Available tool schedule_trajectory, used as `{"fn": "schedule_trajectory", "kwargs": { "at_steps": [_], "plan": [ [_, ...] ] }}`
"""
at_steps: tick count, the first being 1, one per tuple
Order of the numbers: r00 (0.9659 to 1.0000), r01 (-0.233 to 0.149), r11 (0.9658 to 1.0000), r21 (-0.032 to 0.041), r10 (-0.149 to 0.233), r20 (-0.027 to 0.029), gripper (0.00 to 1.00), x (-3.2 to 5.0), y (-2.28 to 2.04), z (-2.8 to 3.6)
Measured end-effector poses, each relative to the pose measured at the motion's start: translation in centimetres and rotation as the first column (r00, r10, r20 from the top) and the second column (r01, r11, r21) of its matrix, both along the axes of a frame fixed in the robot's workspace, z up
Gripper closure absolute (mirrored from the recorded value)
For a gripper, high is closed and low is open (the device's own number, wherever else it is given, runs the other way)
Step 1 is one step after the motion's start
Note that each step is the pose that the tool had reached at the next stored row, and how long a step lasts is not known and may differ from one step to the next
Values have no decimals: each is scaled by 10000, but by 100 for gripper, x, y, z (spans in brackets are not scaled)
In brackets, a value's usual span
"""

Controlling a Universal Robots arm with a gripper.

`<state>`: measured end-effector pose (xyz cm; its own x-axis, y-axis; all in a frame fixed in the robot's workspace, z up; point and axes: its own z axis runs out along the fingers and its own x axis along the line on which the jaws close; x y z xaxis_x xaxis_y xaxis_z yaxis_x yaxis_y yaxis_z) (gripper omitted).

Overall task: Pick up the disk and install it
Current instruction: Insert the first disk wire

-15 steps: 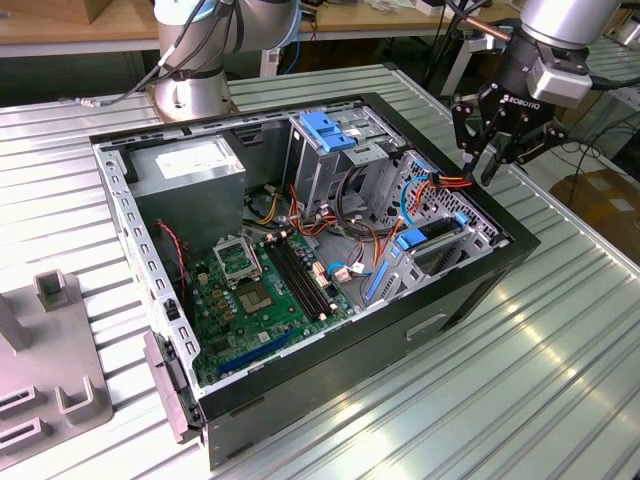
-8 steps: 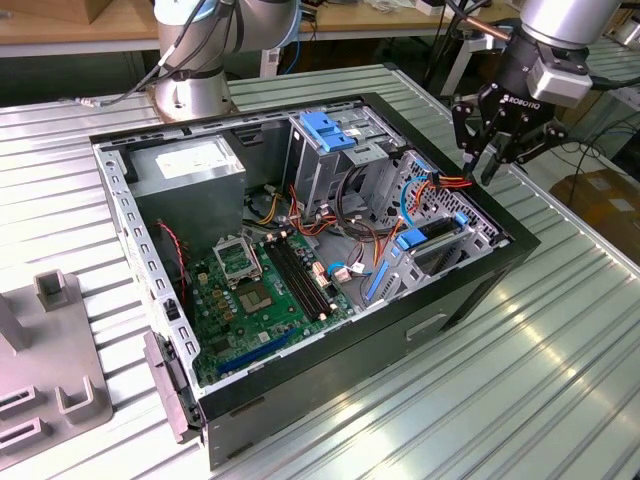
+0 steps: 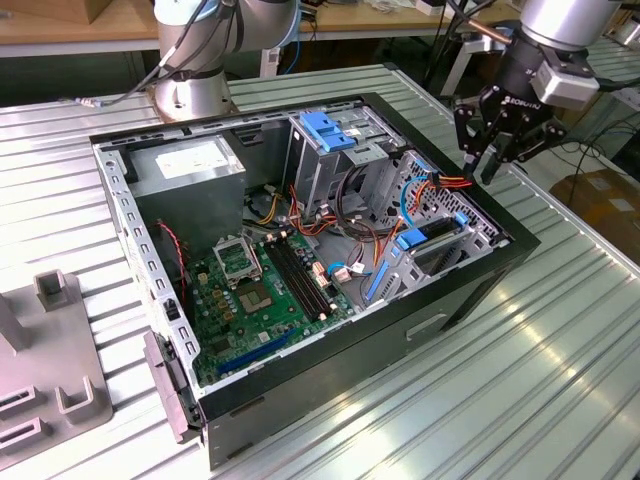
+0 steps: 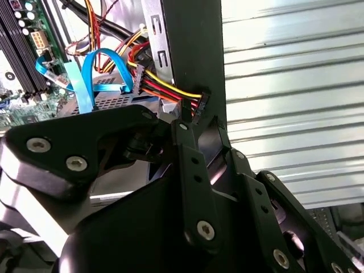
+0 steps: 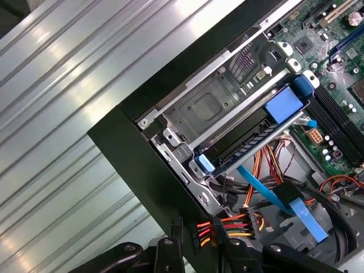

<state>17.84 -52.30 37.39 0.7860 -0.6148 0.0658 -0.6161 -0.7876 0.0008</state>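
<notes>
Exterior view's left to right | computer case (image 3: 300, 385) lies open | the disk (image 3: 428, 240) sits in its blue carrier in the corner bay, apparently seated | gripper (image 3: 482, 168) hangs over the case rim, slightly spread and empty, flanking the power connector (image 5: 196, 236) | step: install looks near done; your next move is to close on that connector.

No readable text except ROBOTIQ on the gripper, no other legible labels, numbers or signs
</notes>
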Motion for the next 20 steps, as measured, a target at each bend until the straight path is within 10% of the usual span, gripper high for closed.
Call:
{"fn": "schedule_trajectory", "kwargs": {
  "at_steps": [16, 20],
  "plan": [
    [9956, -941, 9956, -3, 941, 21, 67, 26, 49, -73],
    [9956, -941, 9956, -4, 941, 21, 82, 26, 49, -74]
  ]
}}
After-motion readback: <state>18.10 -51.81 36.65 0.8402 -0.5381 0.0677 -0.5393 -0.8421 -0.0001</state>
